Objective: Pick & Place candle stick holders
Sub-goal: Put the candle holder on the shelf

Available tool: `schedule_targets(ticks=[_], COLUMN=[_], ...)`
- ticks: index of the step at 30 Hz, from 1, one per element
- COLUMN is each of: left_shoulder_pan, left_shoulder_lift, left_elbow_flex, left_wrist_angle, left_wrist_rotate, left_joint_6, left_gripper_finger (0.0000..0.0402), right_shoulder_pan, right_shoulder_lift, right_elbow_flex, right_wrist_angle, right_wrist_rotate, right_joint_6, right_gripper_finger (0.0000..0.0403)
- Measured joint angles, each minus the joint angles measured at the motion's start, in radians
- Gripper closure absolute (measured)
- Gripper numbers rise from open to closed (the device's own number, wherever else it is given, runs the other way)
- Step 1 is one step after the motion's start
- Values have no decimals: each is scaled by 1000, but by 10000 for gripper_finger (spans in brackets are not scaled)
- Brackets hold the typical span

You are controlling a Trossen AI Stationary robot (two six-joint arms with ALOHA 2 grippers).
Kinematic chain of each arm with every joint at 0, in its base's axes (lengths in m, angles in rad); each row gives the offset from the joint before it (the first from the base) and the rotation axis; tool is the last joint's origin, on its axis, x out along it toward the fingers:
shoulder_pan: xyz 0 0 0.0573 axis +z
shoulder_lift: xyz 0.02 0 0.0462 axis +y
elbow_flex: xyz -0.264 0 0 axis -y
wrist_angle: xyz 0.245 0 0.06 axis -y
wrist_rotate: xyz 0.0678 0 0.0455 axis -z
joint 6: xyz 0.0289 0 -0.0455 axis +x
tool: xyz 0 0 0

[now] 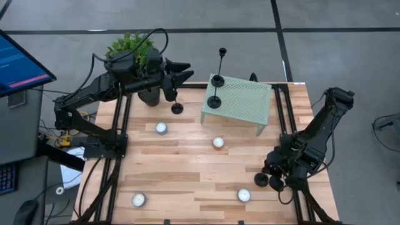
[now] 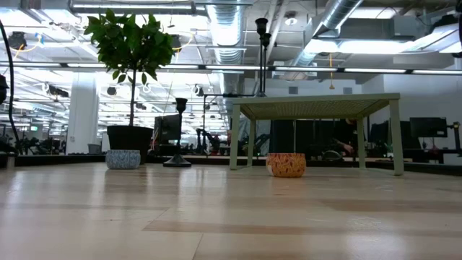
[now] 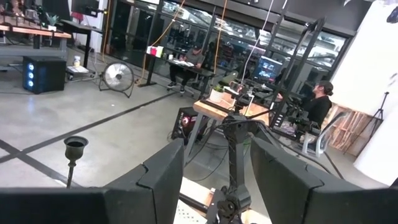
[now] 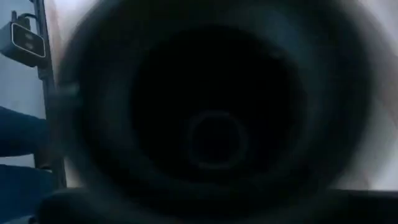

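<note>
Two black candlesticks stand by their disc bases on the small green table (image 1: 244, 103): a tall one (image 1: 219, 69) and a shorter one (image 1: 214, 101). A third (image 1: 177, 107) stands on the wooden table beside the plant pot (image 1: 149, 97); it also shows in the low view (image 2: 178, 137). My left gripper (image 1: 187, 70) is open and empty, above that third one and left of the green table. My right gripper (image 1: 270, 178) is low at the front right, with a black disc (image 1: 260, 180) at its tip. A blurred dark round shape (image 4: 211, 124) fills the right wrist view.
Tealights lie on the wood: one near the pot (image 1: 161, 127), one at the middle (image 1: 217, 142), two near the front edge (image 1: 138, 199) (image 1: 244, 195). A monitor (image 1: 19, 65) stands off the table's left. People sit in the room beyond (image 3: 320, 102).
</note>
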Motion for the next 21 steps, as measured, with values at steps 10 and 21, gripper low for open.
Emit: schedule_targets(ticks=[10, 21], left_shoulder_pan=[0, 0], left_shoulder_lift=[0, -7], left_elbow_flex=[0, 0], left_wrist_angle=[6, 13], left_wrist_rotate=[0, 0], left_joint_6=[0, 0], left_gripper_finger=[215, 215], right_shoulder_pan=[-112, -643], right_shoulder_lift=[-75, -180], right_elbow_flex=[158, 634], right_wrist_angle=[-114, -255], right_wrist_rotate=[177, 330], right_joint_6=[-175, -863], right_gripper_finger=[398, 401])
